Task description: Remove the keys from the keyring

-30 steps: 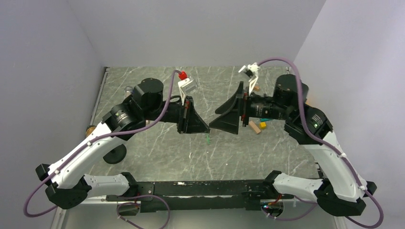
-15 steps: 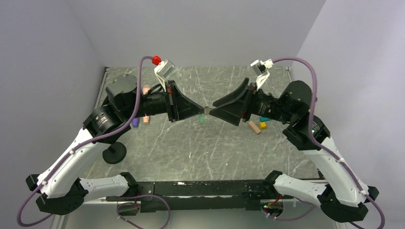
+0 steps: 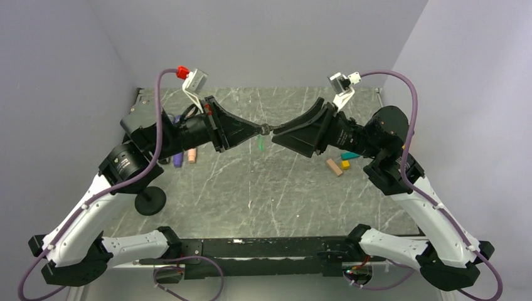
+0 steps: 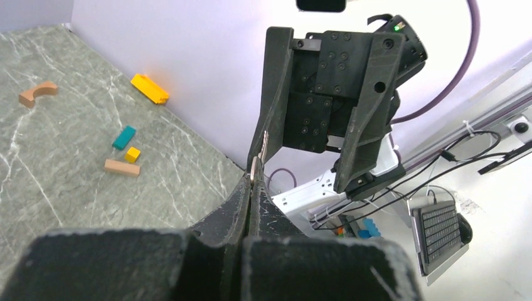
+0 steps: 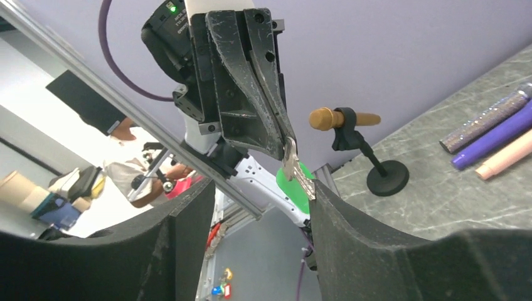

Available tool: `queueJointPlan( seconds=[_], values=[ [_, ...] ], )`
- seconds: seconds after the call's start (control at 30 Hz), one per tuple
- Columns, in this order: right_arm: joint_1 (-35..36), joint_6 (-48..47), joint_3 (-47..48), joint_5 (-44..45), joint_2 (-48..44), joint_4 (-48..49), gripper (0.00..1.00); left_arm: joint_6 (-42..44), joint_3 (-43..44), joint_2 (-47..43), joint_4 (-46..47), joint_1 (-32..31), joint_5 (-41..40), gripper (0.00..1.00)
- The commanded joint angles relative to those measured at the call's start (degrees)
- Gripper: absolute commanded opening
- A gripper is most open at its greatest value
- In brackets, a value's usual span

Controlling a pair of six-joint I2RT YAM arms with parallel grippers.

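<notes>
Grey tabletop point(image 3: 282, 194) below: left end effector point(image 3: 261, 130) clamps the keys point(image 5: 292, 182), which dangle at its 6 o'clock; right end effector point(image 3: 276, 134), wide open, touches them from 3 o'clock.

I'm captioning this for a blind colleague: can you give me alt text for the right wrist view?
The left gripper, seen head-on, pinches a silvery key with a green tag, close beside one finger of the open right gripper. Behind, on the table, a microphone stands near three more microphones.
</notes>
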Motion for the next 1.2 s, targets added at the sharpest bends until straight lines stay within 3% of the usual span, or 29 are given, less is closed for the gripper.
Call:
queueJointPlan(
  seconds=[0.0,1.03,1.1,1.17],
  values=[
    [-0.1,2.0,0.7,-2.7,0.6,5.9,0.57,-3.1,-0.4,-1.7,5.6,0.2,-2.5,0.00],
    [0.0,-1.8,6.4,-1.6,5.0,4.7,0.35,-6.8,-3.3,-0.6,11.8,0.1,-5.2,0.00],
    [-0.1,-2.3,6.5,-0.4,4.7,4.5,0.37,-6.7,-3.5,-0.8,12.0,0.0,-5.9,0.00],
    [-0.2,-3.1,6.9,1.1,4.3,3.2,0.50,-6.3,-3.4,-1.0,11.8,0.0,-6.6,0.00]
  ],
)
